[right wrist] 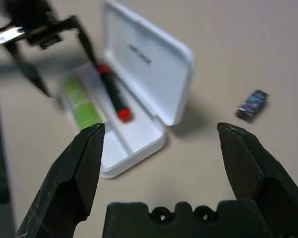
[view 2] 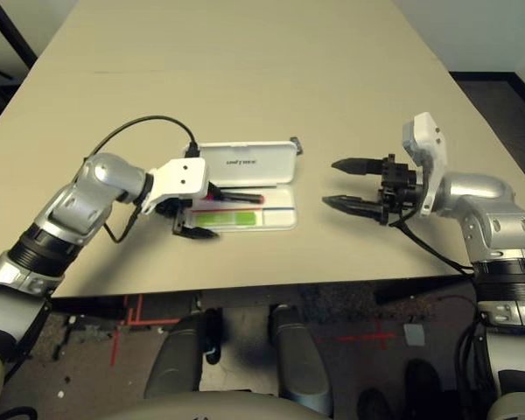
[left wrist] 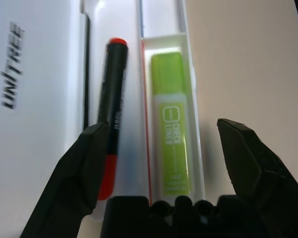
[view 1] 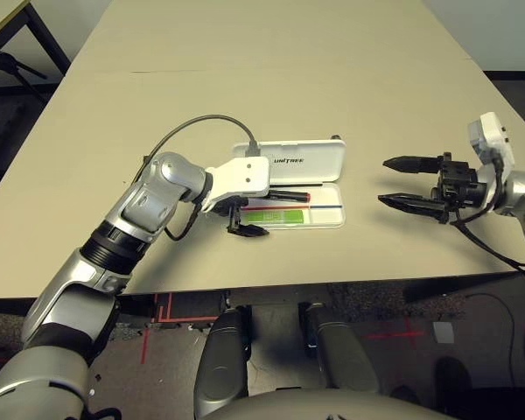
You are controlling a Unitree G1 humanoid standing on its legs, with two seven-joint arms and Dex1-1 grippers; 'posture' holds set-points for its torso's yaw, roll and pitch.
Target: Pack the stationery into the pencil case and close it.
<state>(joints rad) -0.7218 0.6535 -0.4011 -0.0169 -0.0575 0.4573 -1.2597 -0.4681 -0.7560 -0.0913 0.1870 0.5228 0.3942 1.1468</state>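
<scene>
The white pencil case [view 1: 328,220] lies open at mid-table, its lid [view 1: 297,162] with dark print tilted up at the back. A light green highlighter [left wrist: 171,124] lies in the front compartment. A black-bodied marker with red ends [left wrist: 111,109] lies in the back compartment by the hinge. Thin red and blue lines [view 1: 324,207] run along the divider. My left gripper [view 1: 245,219] hovers open over the case's left end, above the highlighter, holding nothing. To the right of the case my right gripper [view 1: 387,181] is open and empty. A tiny dark block [right wrist: 253,105] sits on the table behind the lid.
The beige table [view 1: 245,79] stretches far behind the case. Its front edge runs just below the case. A black cable [view 1: 192,127] loops over my left wrist.
</scene>
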